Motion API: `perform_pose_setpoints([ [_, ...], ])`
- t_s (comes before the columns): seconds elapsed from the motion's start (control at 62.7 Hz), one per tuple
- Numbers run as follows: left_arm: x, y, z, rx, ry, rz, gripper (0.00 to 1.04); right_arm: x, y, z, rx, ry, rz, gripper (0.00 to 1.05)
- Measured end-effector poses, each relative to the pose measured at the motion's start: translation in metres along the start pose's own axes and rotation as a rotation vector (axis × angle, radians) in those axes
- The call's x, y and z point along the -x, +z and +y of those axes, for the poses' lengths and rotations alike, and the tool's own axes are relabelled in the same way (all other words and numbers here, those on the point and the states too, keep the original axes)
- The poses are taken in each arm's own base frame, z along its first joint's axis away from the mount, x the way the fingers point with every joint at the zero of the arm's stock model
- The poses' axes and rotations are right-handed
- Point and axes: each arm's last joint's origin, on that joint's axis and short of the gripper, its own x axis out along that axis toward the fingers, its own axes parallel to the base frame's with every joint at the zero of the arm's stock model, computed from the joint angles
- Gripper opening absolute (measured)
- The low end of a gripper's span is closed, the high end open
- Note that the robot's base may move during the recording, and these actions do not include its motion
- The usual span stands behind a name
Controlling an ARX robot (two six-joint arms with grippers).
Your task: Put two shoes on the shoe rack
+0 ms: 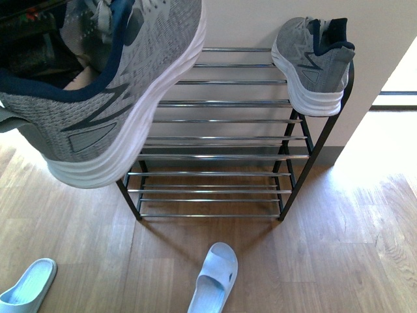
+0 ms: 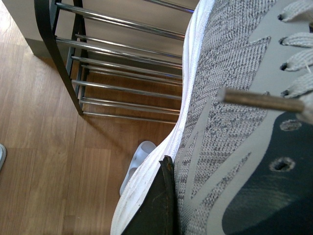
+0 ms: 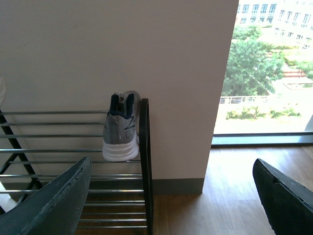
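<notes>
One grey knit sneaker hangs in the air at the upper left of the front view, close to the camera, sole toward the shoe rack. My left gripper is shut on it; one dark finger presses the thin knit upper, the other is hidden. The sneaker fills most of the left wrist view. The second sneaker sits on the rack's top tier at the right end, heel toward me, also in the right wrist view. My right gripper is open and empty, facing the rack's right side frame.
Two pale blue slides lie on the wood floor in front of the rack, one at centre, one at far left. A cream wall backs the rack. A bright window is to the right.
</notes>
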Motion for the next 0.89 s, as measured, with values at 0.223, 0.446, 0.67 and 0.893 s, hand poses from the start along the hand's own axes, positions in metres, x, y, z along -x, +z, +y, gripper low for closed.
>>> perform_pose_setpoints([
  [0.223,0.001,-0.001,0.003,0.044,0.079,0.004,0.02,0.000,0.000,0.000,0.000,0.000,0.000,0.96],
  [0.446,0.001,0.007,-0.002,-0.029,0.119,-0.128,0.02,0.000,0.000,0.000,0.000,0.000,0.000,0.96],
  [0.67,0.004,0.009,-0.003,-0.160,0.279,-0.312,0.02,0.000,0.000,0.000,0.000,0.000,0.000,0.96],
  [0.893,0.005,0.010,-0.004,-0.196,0.287,-0.323,0.02,0.000,0.000,0.000,0.000,0.000,0.000,0.96],
])
